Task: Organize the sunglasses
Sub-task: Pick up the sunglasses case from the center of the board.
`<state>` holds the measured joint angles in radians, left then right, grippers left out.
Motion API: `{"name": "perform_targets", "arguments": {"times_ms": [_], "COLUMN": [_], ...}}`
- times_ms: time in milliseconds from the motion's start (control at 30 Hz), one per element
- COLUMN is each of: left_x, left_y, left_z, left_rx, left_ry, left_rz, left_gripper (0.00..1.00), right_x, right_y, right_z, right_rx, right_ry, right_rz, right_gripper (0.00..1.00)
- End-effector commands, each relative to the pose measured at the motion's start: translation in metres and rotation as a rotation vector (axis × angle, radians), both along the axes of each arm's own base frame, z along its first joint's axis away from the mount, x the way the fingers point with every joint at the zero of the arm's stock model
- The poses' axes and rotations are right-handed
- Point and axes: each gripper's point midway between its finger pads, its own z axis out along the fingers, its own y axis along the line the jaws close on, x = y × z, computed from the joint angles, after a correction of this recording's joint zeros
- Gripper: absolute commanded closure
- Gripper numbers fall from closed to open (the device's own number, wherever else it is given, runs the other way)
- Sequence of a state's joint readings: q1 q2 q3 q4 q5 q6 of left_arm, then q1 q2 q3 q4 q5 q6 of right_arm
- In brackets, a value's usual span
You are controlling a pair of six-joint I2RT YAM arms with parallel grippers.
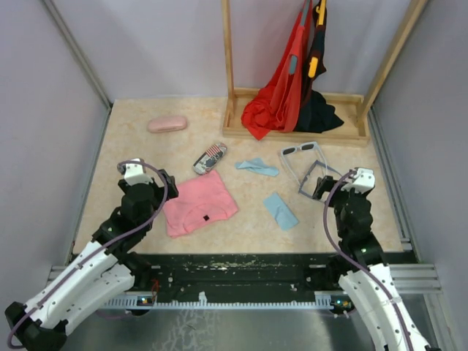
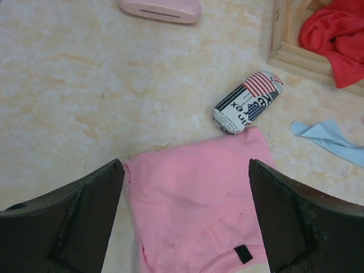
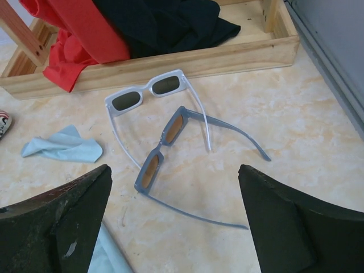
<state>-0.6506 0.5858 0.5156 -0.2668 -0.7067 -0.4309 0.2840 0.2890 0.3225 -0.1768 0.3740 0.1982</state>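
Evidently both wide open and empty: left tool [image 2: 185, 168] near the pink shirt [image 2: 193, 199], right tool [image 3: 173, 170] near the sunglasses [image 3: 147, 90].

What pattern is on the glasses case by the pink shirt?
The oblong case shows flag stripes and newsprint; clearest from left wrist.

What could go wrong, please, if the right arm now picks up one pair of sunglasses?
1. A temple of the white sunglasses crosses the grey glasses, so lifting either pair may drag the other along.
2. Both pairs lie unfolded, with thin temples flat on the table; the open right gripper might slip off one or bend it.
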Motion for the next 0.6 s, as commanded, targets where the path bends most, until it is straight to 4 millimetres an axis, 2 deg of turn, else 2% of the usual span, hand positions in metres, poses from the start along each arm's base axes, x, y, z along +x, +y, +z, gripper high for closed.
{"name": "perform_targets", "arguments": {"times_ms": [0,133,233,567], "left_x": [-0.003,-0.005,-0.008,-0.016], "left_y": [-0.012,-0.019,-0.025,-0.042], "left_z": [0.011,0.015,0.013,0.003], "left_rx": [-0.021,-0.028,-0.027,-0.039], "left_ry": [0.08,0.153,0.207,0.281], "left_rz": [-0.07,-0.101,-0.133,-0.238], "left_gripper": [0.04,0.02,0.01,0.0], "right_x": [0.002,0.006,0.01,0.019], "right_y": [0.007,0.008,0.016,0.041], "right_z": [0.027,0.03,0.028,0.003], "right_rx": [0.084,0.147,0.193,0.298], "right_ry": [0.011,0.059,0.11,0.352], "right_rz": [0.047,0.046,0.082,0.168], "right_gripper": [0.06,0.03,0.02,0.01]}}
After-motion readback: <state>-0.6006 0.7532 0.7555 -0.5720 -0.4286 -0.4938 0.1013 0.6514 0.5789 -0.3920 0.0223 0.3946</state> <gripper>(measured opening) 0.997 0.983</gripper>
